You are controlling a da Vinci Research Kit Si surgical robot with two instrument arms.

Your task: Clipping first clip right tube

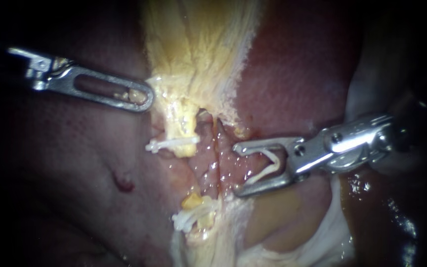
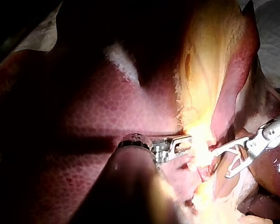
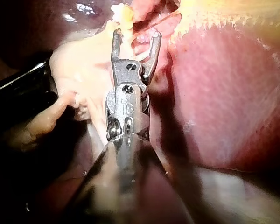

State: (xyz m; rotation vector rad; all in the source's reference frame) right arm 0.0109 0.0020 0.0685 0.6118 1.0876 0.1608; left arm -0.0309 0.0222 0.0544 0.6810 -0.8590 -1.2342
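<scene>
Our right instrument [image 1: 236, 169] stands with its jaws spread wide and holding an open white clip [image 1: 270, 168], loaded between them ready to close. The right tube [image 1: 218, 143], which we take to be the thin reddish strand running along the liver [image 1: 297, 74], lies just ahead of the jaw tips and is not yet between them. Just beyond it is the left tube [image 1: 184, 126], yellowish, with another clip [image 1: 171, 144] already across it. Above both tubes hangs a band of yellow tissue [image 1: 193, 49]. Our left instrument [image 1: 142, 96] appears clenched on the edge of this band, as tissue shows through its slotted jaw.

To do this step well, we judge that the jaws should be advanced until the right tube lies deep between them, with one jaw on each side. Both tips should show past the tube, so that the clip spans its full width. We should keep the jaws square to the tube and clear of the left tube and its clip. We should also keep the liver surface out of the bite. The left instrument's pull should stay steady, so the tube remains taut while we close.
</scene>
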